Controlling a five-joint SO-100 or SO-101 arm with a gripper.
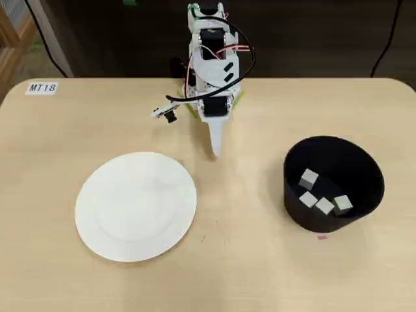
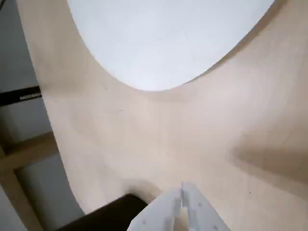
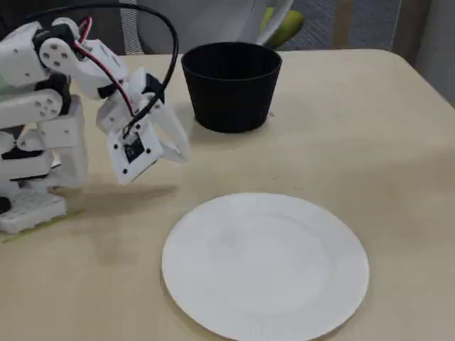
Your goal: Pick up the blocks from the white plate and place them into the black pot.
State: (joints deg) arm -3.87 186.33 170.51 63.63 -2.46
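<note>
Four small pale cubes (image 1: 322,196) lie inside the round black pot (image 1: 364,169); the large white plate (image 1: 136,206) is bare. Fingers (image 2: 183,190) pressed together, holding nothing; nothing seems left to move.

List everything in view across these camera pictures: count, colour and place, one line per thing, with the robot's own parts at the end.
blocks: four, pale off-white, all inside the pot in the overhead view.
black pot: one, matte black, on the right side of the table in the overhead view.
white plate: one, white, nothing on it, left of centre in the overhead view.
table: one, light wood, under everything.
label: one, white with dark lettering, at the table's far left corner in the overhead view.
arm: one, white with black motors and red and black wires, at the table's far edge in the overhead view.
gripper: one, white, jaws together, holding nothing, between plate and pot.
</note>
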